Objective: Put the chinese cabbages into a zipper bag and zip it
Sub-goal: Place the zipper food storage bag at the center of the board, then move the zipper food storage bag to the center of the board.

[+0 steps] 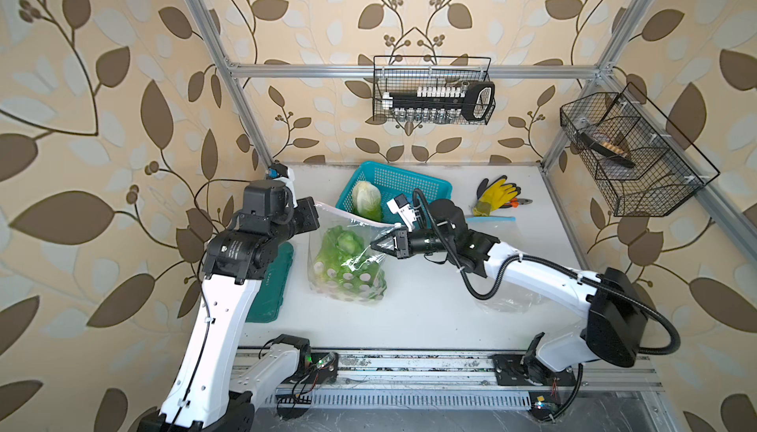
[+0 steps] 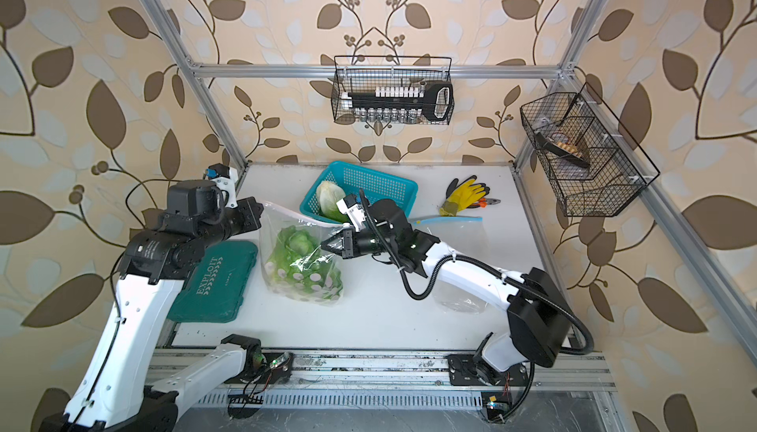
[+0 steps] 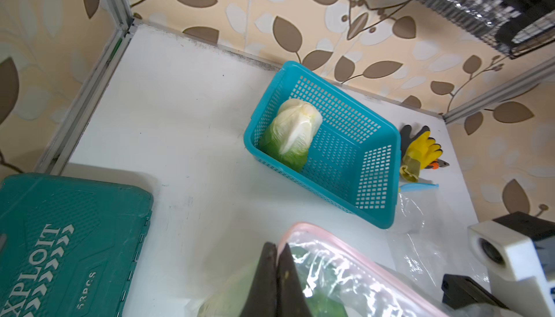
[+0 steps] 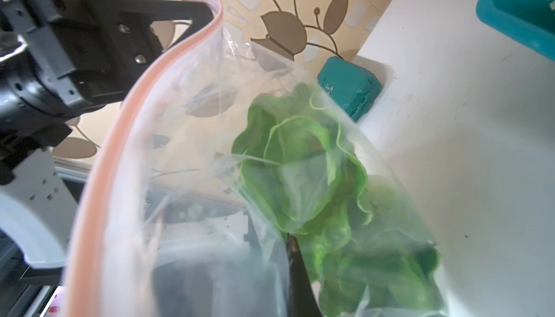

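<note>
The clear plastic zipper bag (image 1: 348, 282) with a pink zip strip hangs over the white counter (image 1: 430, 311) between the arms; green-leafed chinese cabbages (image 1: 346, 245) sit inside it; one more white-and-green cabbage head (image 1: 366, 200) lies in the teal perforated plastic basket (image 1: 409, 182) behind; the left end effector (image 3: 277, 248) is clenched on the bag's pink rim; the right end effector (image 1: 373, 245) is clenched on the bag's opposite side.
</note>
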You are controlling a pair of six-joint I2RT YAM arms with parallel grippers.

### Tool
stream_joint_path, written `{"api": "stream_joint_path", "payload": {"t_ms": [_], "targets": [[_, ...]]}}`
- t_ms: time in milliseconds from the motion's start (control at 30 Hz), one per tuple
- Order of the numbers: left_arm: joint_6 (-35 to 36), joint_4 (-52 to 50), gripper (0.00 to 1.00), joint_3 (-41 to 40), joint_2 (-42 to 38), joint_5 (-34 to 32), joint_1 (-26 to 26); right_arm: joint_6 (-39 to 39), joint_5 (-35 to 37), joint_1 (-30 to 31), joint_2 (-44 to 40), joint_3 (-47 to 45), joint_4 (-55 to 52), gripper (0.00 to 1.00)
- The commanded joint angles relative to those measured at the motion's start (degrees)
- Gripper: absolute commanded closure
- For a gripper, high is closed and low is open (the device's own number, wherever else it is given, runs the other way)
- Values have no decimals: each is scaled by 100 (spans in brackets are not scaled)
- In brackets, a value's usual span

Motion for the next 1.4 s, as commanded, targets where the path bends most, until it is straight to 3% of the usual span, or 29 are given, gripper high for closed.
{"api": "stream_joint_path", "payload": {"t_ms": [0, 100, 233, 267, 367, 467, 700, 900, 1100, 1267, 1367], "targets": [[-104, 410, 100, -190, 747, -49, 298, 60, 450, -156, 790, 656, -812, 100], [-280, 760, 95, -398, 1306, 299, 626, -117, 946, -204, 1444, 1225, -1268, 94], [-289, 785, 69, -273, 1844, 388, 867, -699, 1385, -242, 1914, 1910, -2057, 69], [-286, 763, 60, -226, 1876, 335, 871, -853, 1422, -260, 1884, 1971, -2212, 61], [-275, 737, 44, -184, 1808, 147, 884, -1365, 1771, -258, 1540, 1900, -2755, 41], [-279, 716, 36, -215, 1580, 79, 885, -1690, 2172, -260, 1012, 1565, -3304, 32], [-149, 281, 30, 161, 1084, 255, 879, -1174, 2129, 249, 103, 266, -3095, 26], [-205, 344, 28, -151, 653, 680, 579, -326, 1958, 633, 400, -328, -2040, 25], [-145, 319, 28, -282, 583, 735, 201, -126, 1937, 924, 1698, 662, -1832, 26], [-116, 361, 27, -304, 537, 739, 193, -387, 1808, 1092, 2919, 2297, -2324, 34], [-35, 276, 27, -177, 563, 707, 191, -779, 1868, 1063, 2934, 2656, -2702, 35]]}}
